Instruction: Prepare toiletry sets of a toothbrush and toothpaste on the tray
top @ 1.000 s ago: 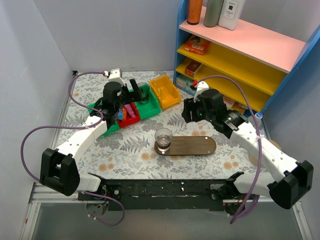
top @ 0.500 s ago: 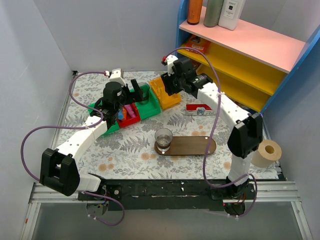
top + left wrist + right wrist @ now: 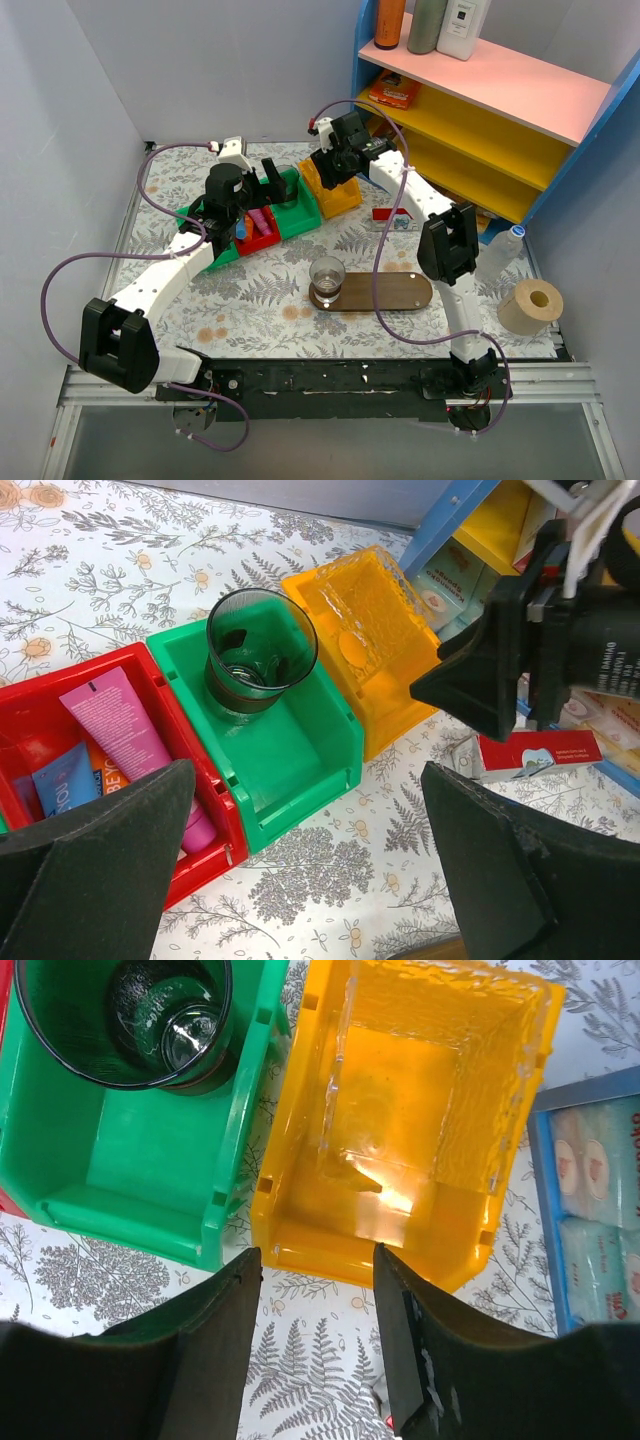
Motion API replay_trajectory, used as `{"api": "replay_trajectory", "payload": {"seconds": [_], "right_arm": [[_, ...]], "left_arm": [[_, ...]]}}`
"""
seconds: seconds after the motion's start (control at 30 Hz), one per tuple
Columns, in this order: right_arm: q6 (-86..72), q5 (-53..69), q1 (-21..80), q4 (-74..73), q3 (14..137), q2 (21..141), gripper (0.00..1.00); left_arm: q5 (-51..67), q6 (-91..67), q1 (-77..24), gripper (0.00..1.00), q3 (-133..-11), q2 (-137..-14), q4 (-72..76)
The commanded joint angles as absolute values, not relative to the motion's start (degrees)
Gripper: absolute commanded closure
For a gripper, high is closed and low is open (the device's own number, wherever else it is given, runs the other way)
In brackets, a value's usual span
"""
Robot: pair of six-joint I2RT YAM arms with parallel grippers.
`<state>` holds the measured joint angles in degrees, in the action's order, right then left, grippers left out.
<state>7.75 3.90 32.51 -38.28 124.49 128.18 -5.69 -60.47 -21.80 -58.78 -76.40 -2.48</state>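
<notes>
A magenta-pink toothpaste (image 3: 128,742) tube and a blue toothpaste (image 3: 60,782) tube lie in the red bin (image 3: 205,780). My left gripper (image 3: 308,815) hangs open above the red and green bins (image 3: 247,205), holding nothing. The oval dark-brown tray (image 3: 392,293) lies in front, with a clear glass cup (image 3: 327,277) on its left end. My right gripper (image 3: 318,1285) is open over the near wall of the yellow bin (image 3: 400,1150), at the back of the table (image 3: 332,170). Something clear and plastic (image 3: 365,1110) lies in that bin. I cannot make out a toothbrush.
A second glass cup (image 3: 258,652) stands in the green bin (image 3: 300,745). A red-and-white carton (image 3: 395,218) lies right of the yellow bin. A blue shelf unit (image 3: 480,110) stands back right, with a paper roll (image 3: 530,305) and a bottle (image 3: 508,243) before it.
The right arm swung from the right side of the table to the back and now hangs over the yellow bin, its jaws a little narrower. The left arm has not moved.
</notes>
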Motion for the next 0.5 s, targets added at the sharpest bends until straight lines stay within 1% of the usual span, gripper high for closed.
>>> {"api": "replay_trajectory", "payload": {"seconds": [0.0,0.13,0.23,0.33,0.37,0.47], "right_arm": [[8.70,6.15,32.08,-37.45,128.93,129.81,0.44],[7.56,5.89,32.08,-37.10,129.12,129.91,0.44],[5.89,7.11,31.90,-33.85,124.11,124.57,0.44],[4.40,6.86,31.90,-32.09,120.16,119.21,0.46],[4.05,6.68,31.82,-31.38,118.67,117.53,0.46],[2.90,6.15,31.82,-28.05,111.11,109.88,0.46]], "left_arm": [[-4.49,-60.55,-21.53,0.02,-59.77,-74.18,-1.85],[-3.69,-60.65,-21.53,0.03,-59.50,-74.70,-1.32],[-4.91,-60.64,-21.71,0.07,-58.97,-76.37,-0.35],[-3.53,-64.06,-22.84,0.12,-63.97,-81.99,-2.81],[-3.52,-65.03,-23.63,0.16,-67.38,-83.39,-3.33],[-9.04,-63.99,-29.08,0.17,-73.28,-88.84,-5.88]]}}
